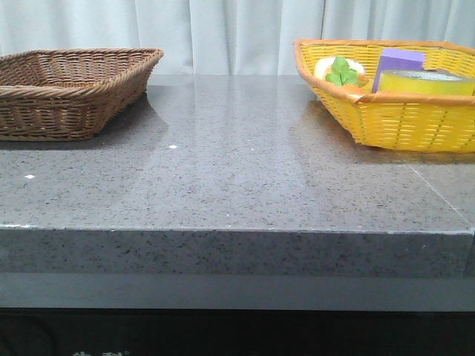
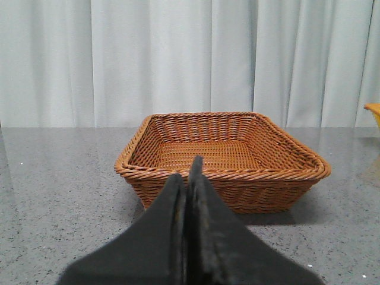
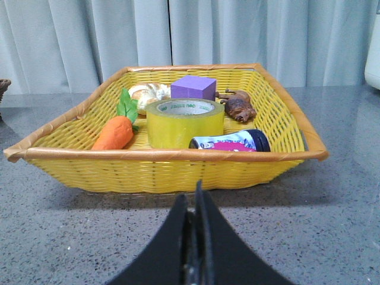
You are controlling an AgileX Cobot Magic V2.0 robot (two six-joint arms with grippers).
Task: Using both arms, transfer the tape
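Nearest, both claws, left gripper [image 2: 189, 178] and right gripper [image 3: 197, 205], sit pressed together holding nothing, each aimed at a basket. Beyond, the tape [image 3: 184, 122] lies flat mid-frame in the yellow basket [image 3: 178, 169], likely awaiting pickup; the brown basket [image 2: 237, 178] looks ready to receive it.

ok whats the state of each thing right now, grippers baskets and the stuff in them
left gripper: shut, holding nothing
right gripper: shut, holding nothing
brown wicker basket: empty
yellow wicker basket: holding several items
glossy yellow tape roll: flat, core facing up
orange toy carrot: lying down
dark can: on its side
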